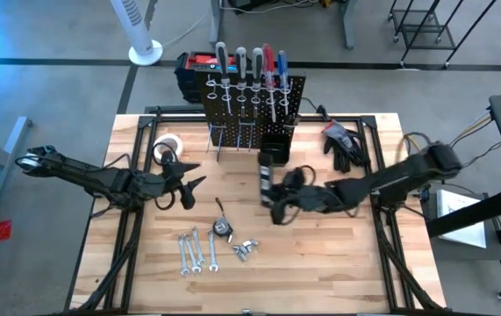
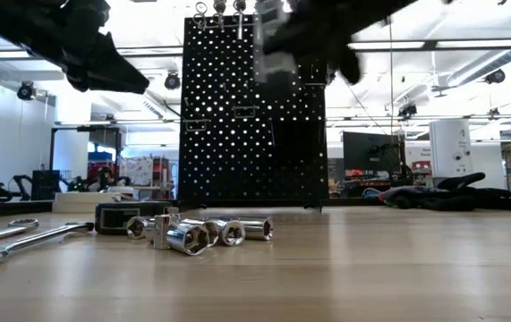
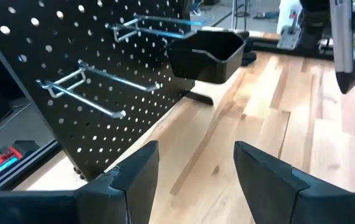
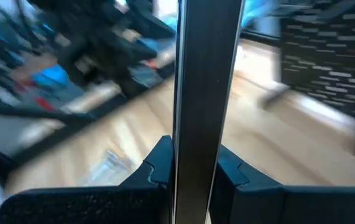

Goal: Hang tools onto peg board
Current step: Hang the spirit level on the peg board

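High view, right gripper (image 1: 269, 195) clamps a grey tool (image 1: 265, 175) just before the peg board (image 1: 252, 105), left gripper (image 1: 190, 180) spread, empty, wrenches (image 1: 194, 250) near.

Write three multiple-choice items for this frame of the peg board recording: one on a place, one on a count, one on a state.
1. Where is the white tape roll?
A. On the table left of the peg board
B. In the black bin
C. Beside the gloves

2. How many wrenches lie flat on the table?
A. One
B. Three
C. Six

3. What are the right gripper fingers doing?
A. Standing wide open over the sockets
B. Clamped on a flat grey tool
C. Gripping a glove

Answers: 1 A, the high view shows the roll by the board's left foot. 2 B, three silver wrenches lie side by side near the front. 3 B, the right wrist view shows both fingers pressed against the tool's sides.
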Action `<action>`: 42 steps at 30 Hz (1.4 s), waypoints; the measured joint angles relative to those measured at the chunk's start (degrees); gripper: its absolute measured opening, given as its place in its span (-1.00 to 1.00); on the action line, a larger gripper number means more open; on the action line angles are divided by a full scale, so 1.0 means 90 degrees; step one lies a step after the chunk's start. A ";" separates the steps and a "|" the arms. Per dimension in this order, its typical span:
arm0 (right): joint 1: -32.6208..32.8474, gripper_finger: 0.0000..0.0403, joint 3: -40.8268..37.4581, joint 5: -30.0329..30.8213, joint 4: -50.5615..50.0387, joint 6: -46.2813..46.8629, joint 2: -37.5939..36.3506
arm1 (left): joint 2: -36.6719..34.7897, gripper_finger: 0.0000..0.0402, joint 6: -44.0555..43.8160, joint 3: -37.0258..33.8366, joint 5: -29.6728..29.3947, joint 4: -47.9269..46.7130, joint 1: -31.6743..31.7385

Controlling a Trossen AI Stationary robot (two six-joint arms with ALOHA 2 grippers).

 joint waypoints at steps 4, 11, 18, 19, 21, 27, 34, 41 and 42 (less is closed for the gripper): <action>0.0229 -0.81 -0.0749 -0.0076 0.1044 -0.0771 -0.0696 | -0.0016 -0.01 0.0107 -0.0151 0.0116 0.0497 0.0002; -0.0573 -0.81 -0.2119 -0.2132 0.5560 -0.2131 -0.0258 | 0.0638 -0.01 0.0894 -0.1479 0.2163 0.5351 0.0002; -0.0785 -0.81 -0.1555 -0.2948 0.5746 -0.2252 0.0645 | 0.2073 -0.01 0.0914 -0.2058 0.2515 0.8411 0.0005; -0.0776 -0.81 -0.1383 -0.3115 0.5711 -0.2314 0.0740 | 0.2292 -0.01 0.0903 -0.2053 0.2515 0.8559 0.0002; -0.0776 -0.81 -0.1071 -0.3335 0.5485 -0.2418 0.0882 | 0.2756 0.00 0.0861 -0.1873 0.2519 0.8779 0.0002; -0.0763 -0.81 -0.0418 -0.3397 0.4716 -0.2637 0.1099 | 0.4010 0.08 0.0789 -0.1025 0.3004 0.8786 0.0000; -0.0751 -0.81 -0.0341 -0.3371 0.4514 -0.2610 0.0942 | 0.4895 0.11 0.0674 -0.0446 0.3067 0.8706 0.0002; -0.0759 -0.81 -0.0353 -0.3168 0.4191 -0.2568 0.0818 | 0.5259 0.11 0.0725 -0.0161 0.3083 0.8641 0.0010; -0.0761 -0.81 -0.0351 -0.3111 0.4170 -0.2558 0.0819 | 0.5312 0.11 0.0728 -0.0129 0.3097 0.8637 0.0014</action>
